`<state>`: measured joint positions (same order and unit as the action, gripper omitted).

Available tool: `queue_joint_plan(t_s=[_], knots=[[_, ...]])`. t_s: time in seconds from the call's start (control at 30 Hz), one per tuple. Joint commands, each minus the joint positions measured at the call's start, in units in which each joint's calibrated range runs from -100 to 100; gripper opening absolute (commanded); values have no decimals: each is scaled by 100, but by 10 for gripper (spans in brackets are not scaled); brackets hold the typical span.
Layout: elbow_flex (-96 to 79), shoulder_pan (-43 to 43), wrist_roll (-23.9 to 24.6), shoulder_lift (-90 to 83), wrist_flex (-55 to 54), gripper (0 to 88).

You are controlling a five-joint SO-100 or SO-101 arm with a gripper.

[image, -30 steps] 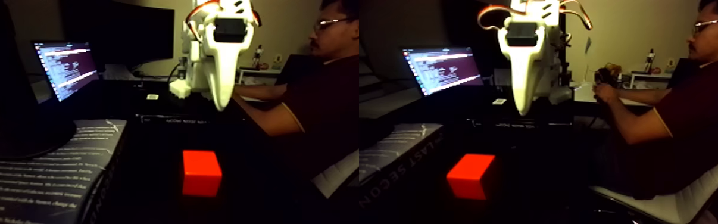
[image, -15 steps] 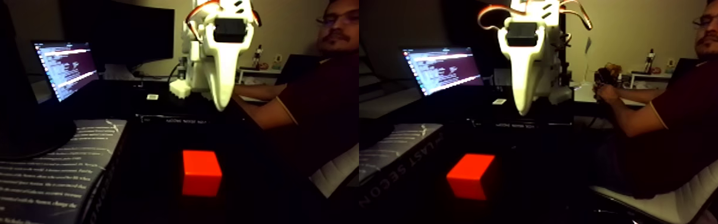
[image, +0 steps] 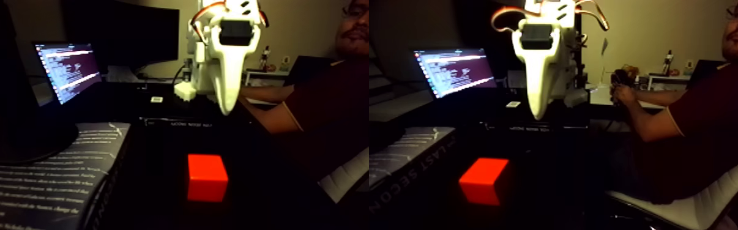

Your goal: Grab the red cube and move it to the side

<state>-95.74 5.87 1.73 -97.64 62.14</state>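
Observation:
The picture holds two side-by-side halves of one fixed view. The red cube [image: 207, 177] rests on the dark table, near the front in the left half; the right half shows the red cube [image: 484, 180] from a corner. My white gripper [image: 225, 110] hangs tip-down above and behind the cube, well clear of it. It reads as one tapered shape with no gap between the fingers and nothing held. In the right half the gripper [image: 538, 115] hangs up and to the right of the cube.
A dark book with white print [image: 37, 177] lies left of the cube. A lit laptop screen [image: 68, 70] stands behind it. A seated person [image: 710, 122] on a white chair [image: 692, 208] is at the right, hands [image: 622, 89] at a desk.
The person has leaned back and turned their head. The gripper and the red cube have not moved.

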Motion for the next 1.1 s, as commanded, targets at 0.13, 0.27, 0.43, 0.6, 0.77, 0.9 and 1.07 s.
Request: queue_joint_plan(t_s=[0.13,0.27,0.43,0.6,0.77,0.9,1.07], knots=[[453,-46,-84,916,-538,8],[653,-54,-424,1378,-783,8],[1197,-162,-640,1924,-884,8],[1877,-229,-1562,2664,-808,8],[2068,-287,-2658,3403,-808,8],[2131,-362,-3073,3865,-808,8],[2930,-329,-3186,4353,-369,8]])
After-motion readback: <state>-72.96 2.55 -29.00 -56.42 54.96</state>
